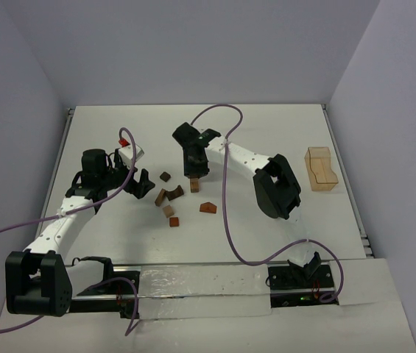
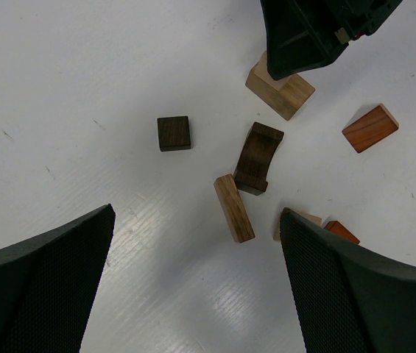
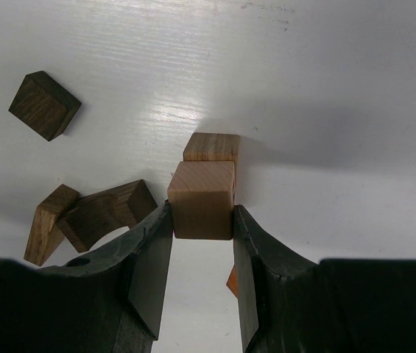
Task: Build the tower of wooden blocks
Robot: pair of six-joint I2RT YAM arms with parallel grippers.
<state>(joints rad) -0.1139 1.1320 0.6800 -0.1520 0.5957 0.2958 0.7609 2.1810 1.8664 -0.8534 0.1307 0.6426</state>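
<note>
My right gripper (image 1: 192,173) is shut on a light tan cube (image 3: 202,200) and holds it directly over a tan block (image 3: 211,147) standing on the table; I cannot tell whether the two touch. This pair also shows in the left wrist view (image 2: 290,94) under the right gripper (image 2: 318,29). My left gripper (image 1: 143,184) is open and empty, well above the table, its fingers (image 2: 362,294) just short of the loose blocks. Loose blocks: a dark cube (image 2: 174,133), a dark arch (image 2: 258,157), a tan bar (image 2: 234,208), a reddish block (image 2: 369,128) and a reddish wedge (image 2: 340,230).
A light-tan open wooden box (image 1: 321,169) stands at the right side of the table. The loose blocks lie in a cluster (image 1: 169,198) between the two grippers. A purple cable (image 1: 226,213) crosses the table in front of the right arm.
</note>
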